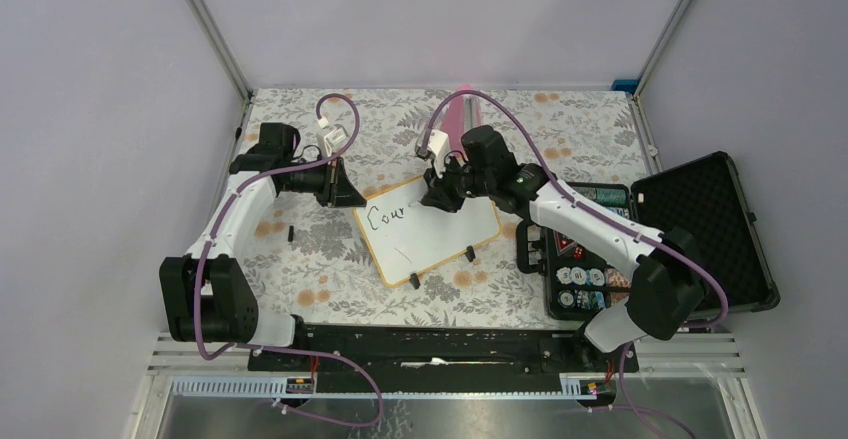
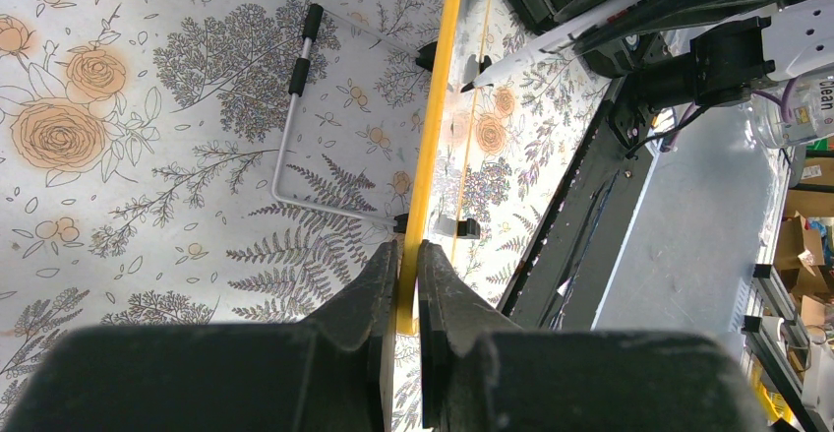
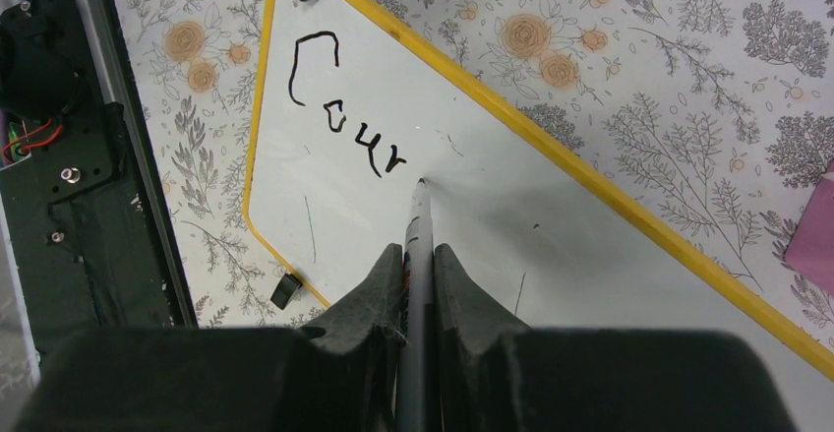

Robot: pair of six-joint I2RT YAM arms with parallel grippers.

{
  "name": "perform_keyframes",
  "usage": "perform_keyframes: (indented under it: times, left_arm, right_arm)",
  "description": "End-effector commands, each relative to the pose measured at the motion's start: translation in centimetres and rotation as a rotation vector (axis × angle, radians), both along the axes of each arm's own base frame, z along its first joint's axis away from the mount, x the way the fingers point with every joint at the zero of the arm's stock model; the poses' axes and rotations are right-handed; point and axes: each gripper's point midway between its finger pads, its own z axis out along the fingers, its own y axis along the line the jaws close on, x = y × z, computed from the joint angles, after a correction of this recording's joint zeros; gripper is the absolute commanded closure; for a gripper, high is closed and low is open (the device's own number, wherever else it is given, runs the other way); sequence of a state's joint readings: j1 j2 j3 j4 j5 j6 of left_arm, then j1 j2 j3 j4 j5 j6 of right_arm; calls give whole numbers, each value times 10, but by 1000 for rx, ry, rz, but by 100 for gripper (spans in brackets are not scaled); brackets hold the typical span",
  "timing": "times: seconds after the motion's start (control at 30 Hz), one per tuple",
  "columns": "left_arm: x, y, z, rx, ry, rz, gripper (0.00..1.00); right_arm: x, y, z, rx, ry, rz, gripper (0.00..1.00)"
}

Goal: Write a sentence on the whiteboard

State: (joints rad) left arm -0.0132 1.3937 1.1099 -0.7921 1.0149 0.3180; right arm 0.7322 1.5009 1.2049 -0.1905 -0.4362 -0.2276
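Top external: whiteboard (image 1: 440, 244) stands propped at a slant and skewed mid-table on the floral cloth (image 1: 560, 129), open black case (image 1: 700, 229) to its right. Left gripper (image 1: 345, 191) sits at the board's far left corner; right gripper (image 1: 440, 194) is over its upper middle. Sentence (image 1: 388, 216) reads only "Cour". Left wrist: left gripper (image 2: 408, 250) pinched tight on the yellow rim (image 2: 433, 127), board seen edge-on, marker (image 2: 551, 43) angled down at it beyond. Right wrist: right gripper (image 3: 418, 255) clamped on the marker (image 3: 418, 220), tip on the white surface (image 3: 551, 245) just right of the "r" of the sentence (image 3: 339, 117). Most of the writing not yet done. Risks: the pinch holds only a thin rim, so stroke pressure could pivot the board and skew the letters; the marker could slip or twist in the jaws and the line would skip; a low pass back over the letters could smear fresh ink.
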Motion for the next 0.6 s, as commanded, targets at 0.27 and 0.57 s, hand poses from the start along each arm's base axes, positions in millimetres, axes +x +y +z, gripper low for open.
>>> perform_keyframes:
  times: [0.27, 0.57]
  left_arm:
    - [2, 2, 2, 12, -40, -1, 100]
    - [1, 2, 1, 13, -39, -1, 100]
  right_arm:
    - [11, 9, 13, 34, -32, -6, 100]
    - [15, 13, 15, 40, -42, -10, 100]
